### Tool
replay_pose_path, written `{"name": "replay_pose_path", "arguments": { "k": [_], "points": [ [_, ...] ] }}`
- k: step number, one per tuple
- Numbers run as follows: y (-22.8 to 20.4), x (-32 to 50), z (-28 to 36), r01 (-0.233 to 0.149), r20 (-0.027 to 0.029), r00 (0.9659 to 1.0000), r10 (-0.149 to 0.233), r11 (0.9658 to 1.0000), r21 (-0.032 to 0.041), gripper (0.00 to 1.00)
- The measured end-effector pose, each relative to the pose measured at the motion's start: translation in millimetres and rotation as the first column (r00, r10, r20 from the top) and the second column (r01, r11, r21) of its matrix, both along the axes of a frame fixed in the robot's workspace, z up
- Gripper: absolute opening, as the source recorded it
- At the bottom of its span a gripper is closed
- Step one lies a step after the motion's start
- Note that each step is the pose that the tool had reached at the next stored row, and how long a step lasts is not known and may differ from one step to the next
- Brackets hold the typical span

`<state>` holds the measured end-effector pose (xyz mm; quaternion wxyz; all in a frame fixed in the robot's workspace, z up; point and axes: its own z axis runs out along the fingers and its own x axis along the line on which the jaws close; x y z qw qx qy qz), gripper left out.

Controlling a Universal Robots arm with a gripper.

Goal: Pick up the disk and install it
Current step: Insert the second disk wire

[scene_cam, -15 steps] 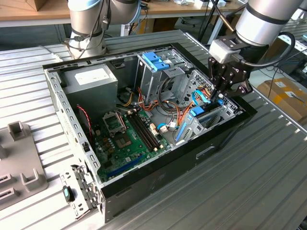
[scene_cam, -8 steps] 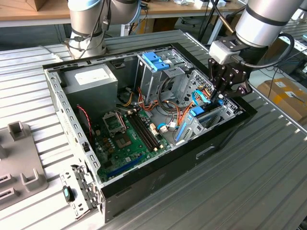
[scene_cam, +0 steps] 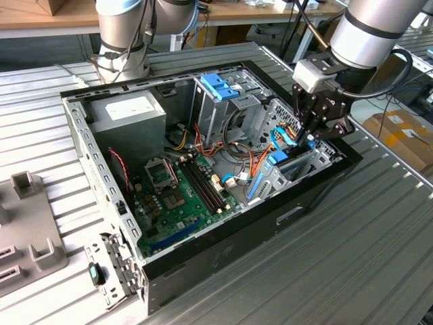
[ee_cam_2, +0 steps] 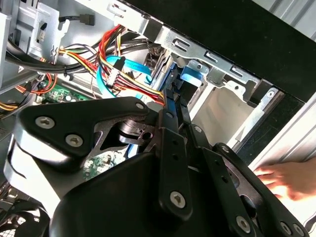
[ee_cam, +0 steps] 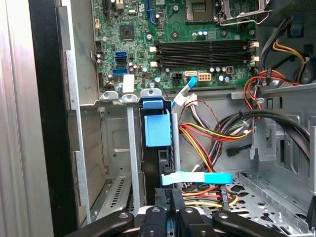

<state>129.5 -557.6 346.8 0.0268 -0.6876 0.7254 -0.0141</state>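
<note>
The disk (scene_cam: 279, 160) stands on edge in the drive bay at the front corner of the open computer case (scene_cam: 81, 145), on the exterior view's right. Its light-blue carrier (ee_cam: 158, 129) sits between two upright metal rails, with the dark drive edge below it. My gripper (scene_cam: 306, 139) reaches down into that bay from above. In both wrist views the black fingers (ee_cam: 157, 210) lie close together along the disk's edge, with blue plastic (ee_cam_2: 190, 74) just past the gripper (ee_cam_2: 173, 96). The gripper (ee_cam: 168, 195) looks shut on the disk.
Bundles of red, yellow and orange cables (ee_cam: 207, 133) and a flat blue cable (ee_cam: 197, 177) lie beside the bay. The motherboard (scene_cam: 179, 193), grey power-supply box (scene_cam: 128, 112) and tall cage with blue bracket (scene_cam: 220, 87) share the case. A person's hand (ee_cam_2: 284, 180) rests outside the case wall.
</note>
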Motion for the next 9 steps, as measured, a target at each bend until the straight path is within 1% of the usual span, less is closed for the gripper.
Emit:
{"name": "replay_pose_path", "arguments": {
  "k": [4, 7, 9],
  "points": [
    [0.0, 0.0, -2.2, 0.0, 0.0, 1.0, 0.0, 1.0, 0.0, 0.16],
    [0.0, 0.0, -2.5, 0.0, 0.0, 1.0, 0.0, 1.0, 0.0001, 0.16],
    [0.0, 0.0, -1.6, 0.0, 0.0, 1.0, 0.0, 1.0, 0.001, 0.16]
  ]
}}
